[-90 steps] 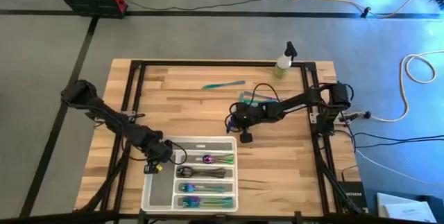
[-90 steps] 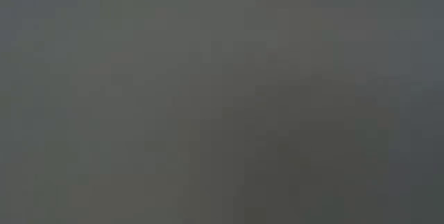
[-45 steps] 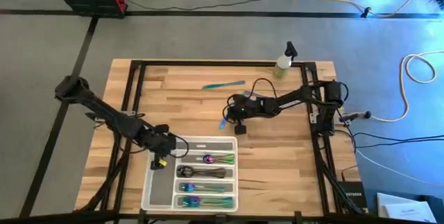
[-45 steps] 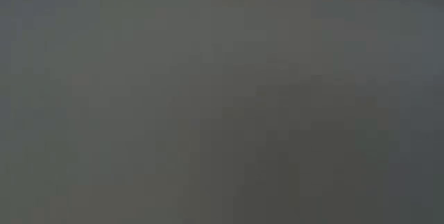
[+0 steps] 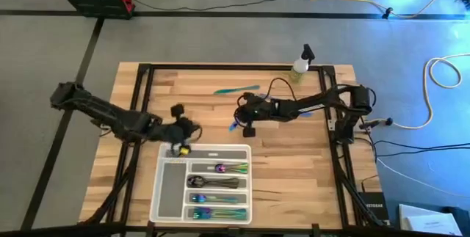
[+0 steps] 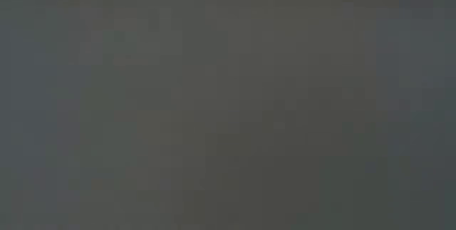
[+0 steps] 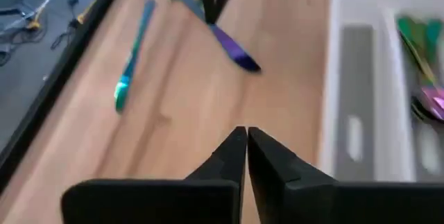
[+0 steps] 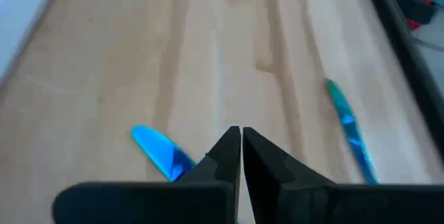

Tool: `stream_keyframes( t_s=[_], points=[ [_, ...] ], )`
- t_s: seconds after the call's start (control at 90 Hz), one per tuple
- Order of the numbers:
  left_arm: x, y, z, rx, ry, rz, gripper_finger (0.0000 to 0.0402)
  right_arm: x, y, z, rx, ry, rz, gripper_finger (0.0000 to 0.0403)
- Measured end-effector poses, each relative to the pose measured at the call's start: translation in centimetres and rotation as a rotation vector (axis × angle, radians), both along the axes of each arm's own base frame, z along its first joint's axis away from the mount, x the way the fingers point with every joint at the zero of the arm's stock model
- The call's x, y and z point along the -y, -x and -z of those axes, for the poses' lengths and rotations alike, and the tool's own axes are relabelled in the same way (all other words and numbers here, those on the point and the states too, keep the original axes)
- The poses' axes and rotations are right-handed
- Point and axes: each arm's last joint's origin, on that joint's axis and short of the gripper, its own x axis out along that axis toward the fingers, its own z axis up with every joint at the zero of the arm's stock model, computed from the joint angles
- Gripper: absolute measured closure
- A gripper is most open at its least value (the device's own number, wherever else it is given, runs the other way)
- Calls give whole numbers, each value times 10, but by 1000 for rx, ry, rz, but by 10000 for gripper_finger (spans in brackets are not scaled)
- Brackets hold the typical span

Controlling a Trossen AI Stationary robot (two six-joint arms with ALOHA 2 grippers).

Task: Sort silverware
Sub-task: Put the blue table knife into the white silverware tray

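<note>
Since half a second ago my left gripper [image 5: 178, 129] has lifted away from the translucent white compartment tray [image 5: 167, 208] and now sits over bare wood just beyond the tray's far edge, while my right gripper [image 5: 244, 125] has drifted a little further from the tray, holding nothing. My right gripper is shut on nothing above a slim iridescent blue-purple knife [image 5: 235, 125]; in the right wrist view its blade [image 8: 161, 152] pokes out beside the closed fingers [image 8: 260, 158]. My left gripper is pressed together with nothing between the fingers [image 7: 232, 156].

Sorted iridescent and dark silverware [image 5: 220, 183] already lies in four cross slots of the tray, long axes running along the slots. One loose teal-green piece [image 5: 236, 89] lies flat near the desk's [image 5: 294, 178] far edge, its long axis roughly parallel to that edge. It lies beyond both grippers, away from the tray; my right gripper is nearer and empty, so I judge it would reach the piece across open wood. A small spray bottle with a black nozzle [image 5: 300, 64] stands at the far edge, well apart from the path. My low view shows only grey blur
</note>
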Motion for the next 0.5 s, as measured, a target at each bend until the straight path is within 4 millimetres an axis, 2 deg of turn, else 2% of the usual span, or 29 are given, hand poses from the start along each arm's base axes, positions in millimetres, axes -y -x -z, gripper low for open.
stream_keyframes(
  t_s=[0.122, 0.222, 0.378, 0.5],
  points=[
    [-27, -19, -7, 89, 26, 28, 401, 17, 9, -3, -42, -26, 82, 402],
    [-50, -31, -10, 223, 55, 73, 396, 37, 22, 3, -149, -44, 151, 402],
    [-84, -45, 10, 270, 131, 112, 378, 55, 36, 10, -249, -80, 196, 402],
    [-96, -60, 31, 246, 153, 101, 363, 62, 40, 12, -275, -77, 198, 402]
  ],
)
